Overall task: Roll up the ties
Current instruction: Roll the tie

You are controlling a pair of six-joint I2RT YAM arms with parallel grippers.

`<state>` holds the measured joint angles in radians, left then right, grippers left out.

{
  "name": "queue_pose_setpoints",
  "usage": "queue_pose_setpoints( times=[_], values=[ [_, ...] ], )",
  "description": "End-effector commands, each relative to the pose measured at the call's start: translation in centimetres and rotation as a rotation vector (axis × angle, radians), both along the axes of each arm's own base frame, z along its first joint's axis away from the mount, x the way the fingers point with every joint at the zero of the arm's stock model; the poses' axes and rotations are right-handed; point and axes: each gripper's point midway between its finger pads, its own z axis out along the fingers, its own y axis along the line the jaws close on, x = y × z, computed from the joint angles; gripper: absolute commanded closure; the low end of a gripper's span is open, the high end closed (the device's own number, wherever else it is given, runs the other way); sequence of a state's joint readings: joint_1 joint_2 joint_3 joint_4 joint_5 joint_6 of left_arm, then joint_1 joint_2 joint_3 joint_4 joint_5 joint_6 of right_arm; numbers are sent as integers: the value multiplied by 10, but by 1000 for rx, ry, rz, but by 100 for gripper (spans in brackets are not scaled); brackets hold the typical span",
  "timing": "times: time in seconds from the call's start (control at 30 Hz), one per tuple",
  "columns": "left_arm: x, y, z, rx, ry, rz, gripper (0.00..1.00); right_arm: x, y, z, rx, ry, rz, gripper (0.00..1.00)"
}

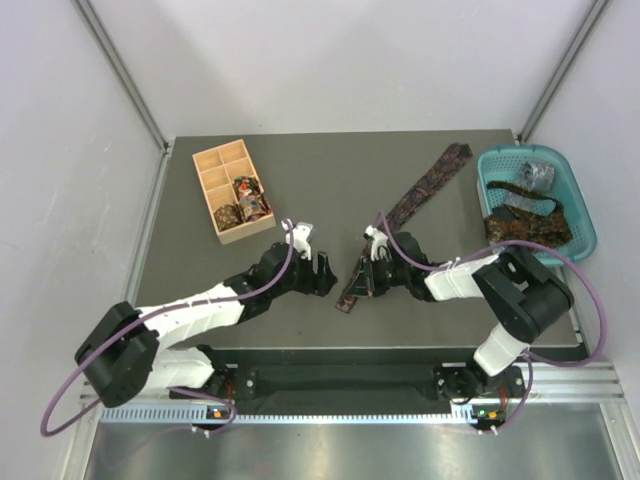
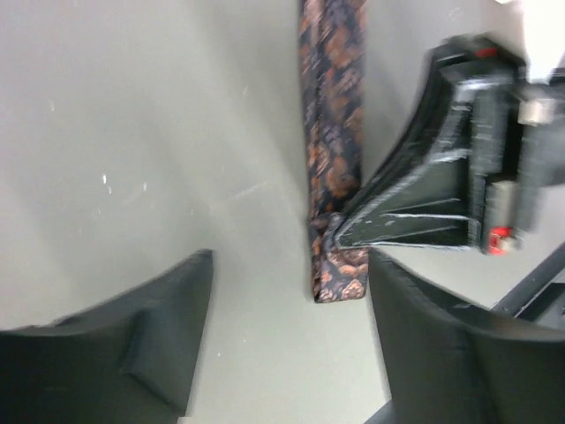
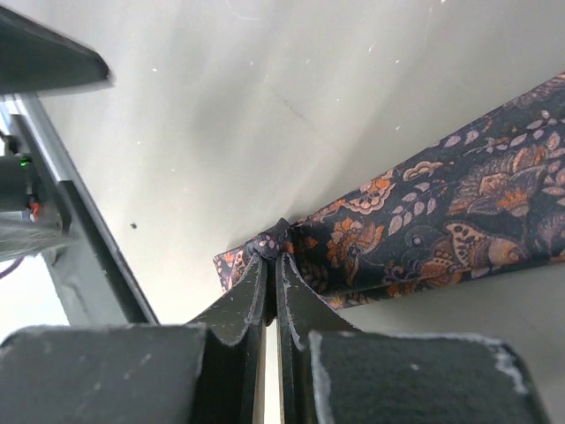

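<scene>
A: Left jaws up close, left wrist: wide, empty, paisley tie [image 2: 334, 132] end flat on counter [image 2: 132, 132] ahead between them.
B: Right wrist?
A: Right jaws pinched shut on its narrow end; tie unrolled.
B: Top?
A: Wooden box [image 1: 203, 170] holds three rolled ties [image 1: 248, 193]; teal basket [image 1: 580, 200] holds several loose ties [image 1: 525, 225]. Most rolling left.
</scene>
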<state>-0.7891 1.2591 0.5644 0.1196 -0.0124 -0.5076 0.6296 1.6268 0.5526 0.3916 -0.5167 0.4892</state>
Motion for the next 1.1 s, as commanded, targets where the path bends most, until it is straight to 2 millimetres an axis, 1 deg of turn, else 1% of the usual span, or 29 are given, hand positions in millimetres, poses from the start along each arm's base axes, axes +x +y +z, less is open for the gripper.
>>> queue_pose_setpoints(
  times=[0.0,0.03,0.1,0.13,0.17,0.2,0.23,0.27,0.3,0.37,0.4,0.47,0.5,0.53,0.57,0.63,0.7,0.73,0.77,0.8,0.83,0.87,0.9,0.93,0.97,1.0,1.07],
  values=[
    [0,2,13,-23,-122,-52,23,7,0,-3,19,24,6,100],
    [3,-2,23,-62,-168,-52,1,7,0,-3,24,33,8,100],
    [3,0,19,-87,-172,-33,1,8,-3,-6,14,48,0,100],
    [7,1,13,-81,-156,-6,1,9,-4,-9,2,50,-2,100],
    [6,-1,8,-74,-129,-9,1,9,-5,-10,-2,52,-2,100],
    [6,-9,14,-72,-125,-50,1,10,-5,-9,-3,54,-1,100],
    [-5,-19,12,-75,-111,-133,1,9,-5,-9,-2,57,3,100],
    [-6,-24,12,-69,-146,-169,1,10,-7,-10,-10,59,-1,100],
    [-15,-30,8,-61,-152,-203,1,12,-8,-11,-22,56,-11,100],
    [-16,-31,3,8,-201,-210,1,11,-11,-13,-38,57,-5,100],
    [-24,-39,1,50,-210,-237,1,13,-11,-12,-37,54,-9,100],
    [-31,-48,-8,144,-234,-265,1,14,-12,-12,-38,57,-9,99],
    [-32,-50,-11,168,-236,-269,2,14,-12,-12,-39,58,-9,99],
    [-31,-50,-20,201,-223,-265,2,13,-13,-14,-40,67,-7,99],
    [-30,-53,-20,201,-221,-266,3,14,-12,-14,-37,65,-7,99],
    [-29,-52,-28,219,-209,-255,5,14,-12,-14,-32,71,-3,100],
    [-25,-52,-29,230,-209,-234,7,13,-12,-15,-32,76,-3,99],
    [-23,-49,-37,249,-188,-213,9,13,-13,-15,-32,76,-4,100],
    [-18,-50,-35,254,-192,-188,9,13,-12,-14,-31,72,-2,99],
    [-15,-48,-37,269,-189,-172,11,14,-12,-14,-29,72,-4,99],
    [-15,-47,-44,284,-173,-169,15,13,-13,-15,-31,77,-5,100],
    [-13,-49,-43,280,-167,-167,17,14,-12,-15,-30,74,-5,100],
    [-15,-52,-46,274,-153,-183,19,14,-12,-14,-27,72,-3,100],
    [-14,-54,-49,271,-139,-188,28,13,-13,-15,-28,77,-5,99],
    [-18,-57,-53,262,-120,-214,33,13,-13,-15,-28,77,-5,99],
    [-19,-60,-52,251,-111,-219,35,14,-13,-15,-28,76,-6,99],
    [-21,-64,-52,238,-98,-237,34,13,-12,-15,-25,78,-2,100]
  ],
)
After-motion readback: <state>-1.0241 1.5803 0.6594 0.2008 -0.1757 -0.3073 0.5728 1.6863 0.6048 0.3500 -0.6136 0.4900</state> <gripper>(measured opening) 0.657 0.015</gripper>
